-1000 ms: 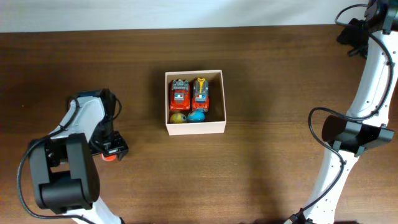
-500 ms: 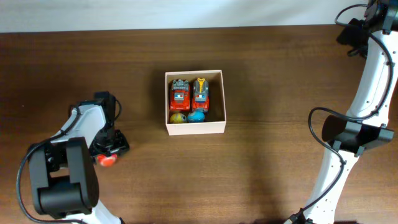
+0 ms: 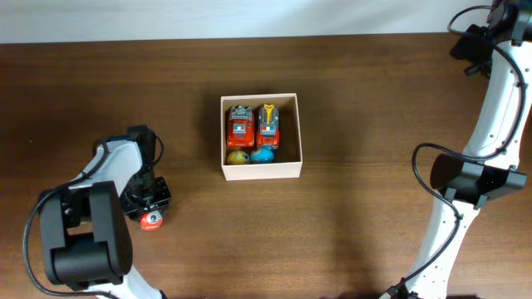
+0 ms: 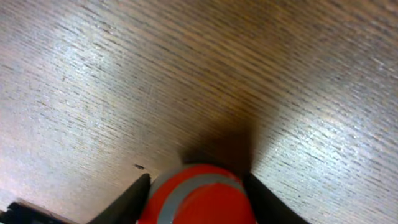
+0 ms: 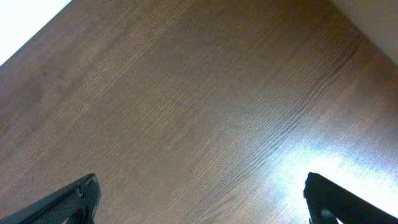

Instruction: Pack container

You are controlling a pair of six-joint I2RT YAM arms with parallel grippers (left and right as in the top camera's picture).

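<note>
The container (image 3: 260, 170), a small cream-white cardboard box, stands mid-table. It holds two red toy trucks (image 3: 240, 127) side by side, a yellow ball (image 3: 238, 156) and a blue ball (image 3: 263, 154). A red ball with a grey stripe (image 3: 150, 220) lies on the table at the front left. My left gripper (image 3: 149, 214) is down over it. In the left wrist view the ball (image 4: 202, 208) fills the gap, and both black fingers (image 4: 134, 200) press its sides. My right gripper (image 5: 202, 199) is open over bare wood, nothing between its fingers.
The dark wooden table (image 3: 374, 208) carries only the box and the ball. The right arm (image 3: 490, 91) rises along the right edge up to the far right corner. The left arm's base (image 3: 83, 241) fills the front left corner.
The left gripper has narrowed onto the red ball. Ball and gripper have shifted slightly to the right. The right arm has not moved.
</note>
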